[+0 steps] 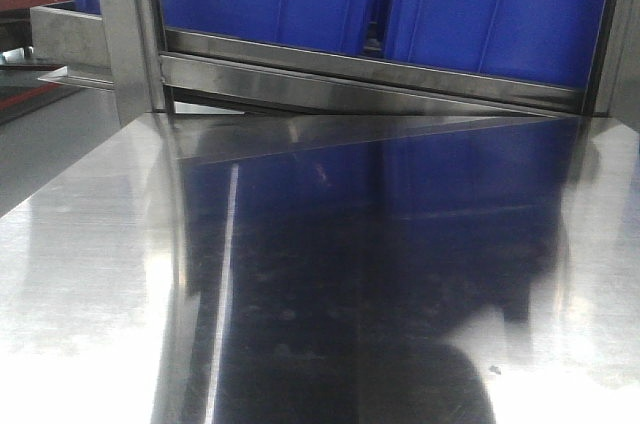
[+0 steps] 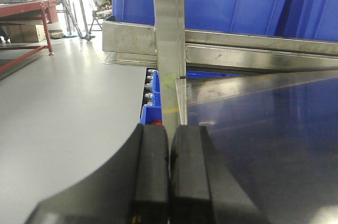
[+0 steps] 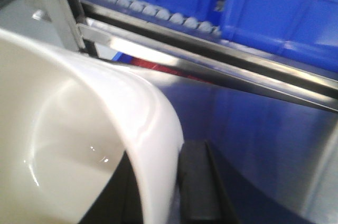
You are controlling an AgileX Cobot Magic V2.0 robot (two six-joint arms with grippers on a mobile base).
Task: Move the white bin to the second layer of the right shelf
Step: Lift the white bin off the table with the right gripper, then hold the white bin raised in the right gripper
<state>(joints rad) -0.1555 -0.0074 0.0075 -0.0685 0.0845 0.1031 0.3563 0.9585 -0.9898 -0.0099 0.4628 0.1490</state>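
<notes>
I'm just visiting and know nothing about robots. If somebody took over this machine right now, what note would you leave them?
Left gripper: fingers shut, holding nothing, near the left edge of the table.
Right gripper: fingers shut on the wall of the white bin.
Bin: held in front of the rack, not on any shelf.
Rack: the roller level ahead carries blue crates. I cannot tell whether it is the second layer.
Done: bin grasped.
Left: set it on the right shelf's second layer, then let go.
</notes>
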